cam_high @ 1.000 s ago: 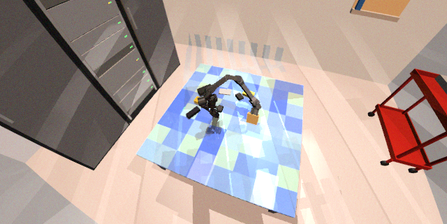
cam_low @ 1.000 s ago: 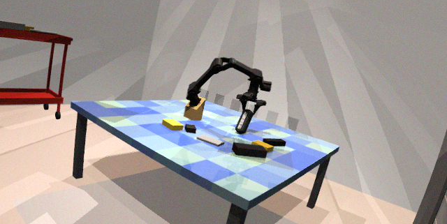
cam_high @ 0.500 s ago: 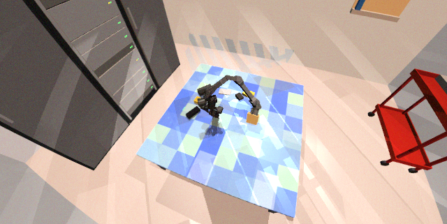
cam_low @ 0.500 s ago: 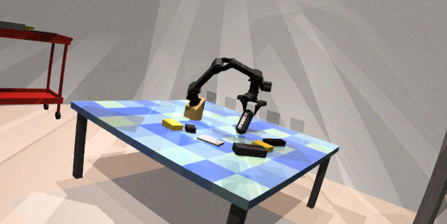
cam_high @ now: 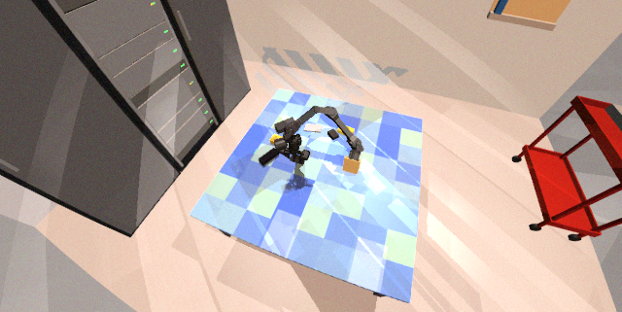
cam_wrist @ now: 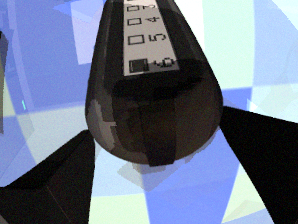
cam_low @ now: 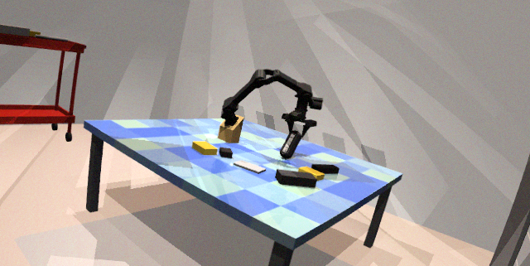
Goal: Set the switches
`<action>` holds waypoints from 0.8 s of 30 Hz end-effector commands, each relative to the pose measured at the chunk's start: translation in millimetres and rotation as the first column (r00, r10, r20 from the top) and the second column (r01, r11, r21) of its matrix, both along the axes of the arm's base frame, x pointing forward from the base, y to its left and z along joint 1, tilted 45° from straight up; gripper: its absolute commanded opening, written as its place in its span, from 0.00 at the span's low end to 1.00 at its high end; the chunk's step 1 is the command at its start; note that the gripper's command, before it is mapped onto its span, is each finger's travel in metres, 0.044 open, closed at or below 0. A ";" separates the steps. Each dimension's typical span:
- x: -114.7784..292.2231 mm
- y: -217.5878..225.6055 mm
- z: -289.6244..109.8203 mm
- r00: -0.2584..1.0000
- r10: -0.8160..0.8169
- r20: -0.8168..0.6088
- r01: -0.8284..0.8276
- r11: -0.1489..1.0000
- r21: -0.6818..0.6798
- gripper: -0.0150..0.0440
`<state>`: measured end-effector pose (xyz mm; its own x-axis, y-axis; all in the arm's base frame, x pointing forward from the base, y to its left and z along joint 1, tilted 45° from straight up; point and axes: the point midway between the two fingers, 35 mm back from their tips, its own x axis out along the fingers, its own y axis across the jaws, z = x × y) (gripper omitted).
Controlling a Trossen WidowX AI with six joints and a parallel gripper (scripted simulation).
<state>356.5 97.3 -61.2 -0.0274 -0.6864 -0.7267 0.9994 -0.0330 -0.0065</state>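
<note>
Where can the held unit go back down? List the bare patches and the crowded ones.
Free of parts: the table's near corner, in front of the large black block; also the left end, beyond the yellow block. Crowded: the band from that yellow block past the pale strip to the black blocks.

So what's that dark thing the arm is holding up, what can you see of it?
It is the controller unit, a dark grey, rounded, elongated block with a dull look. The gripper holds it by one end, lifted off the table and tilted, lower end hanging down. Its underside faces the wrist camera, showing a pale label with a row of numbered squares: several empty, the nearest filled. The switches are out of view.
</note>
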 end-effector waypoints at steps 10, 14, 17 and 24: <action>-1.6 -3.6 -17.0 1.000 -0.019 -0.015 0.019 1.000 -0.007 0.83; -1.6 -2.9 -20.1 1.000 -0.019 -0.015 0.019 1.000 -0.007 0.83; -1.6 -2.5 -22.4 1.000 -0.019 -0.014 0.019 1.000 -0.007 0.83; -1.7 -1.6 -27.9 1.000 -0.019 -0.014 0.019 1.000 -0.007 0.83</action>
<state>356.2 103.7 -80.4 -0.0258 -0.6824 -0.7305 0.9995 -0.0312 -0.0061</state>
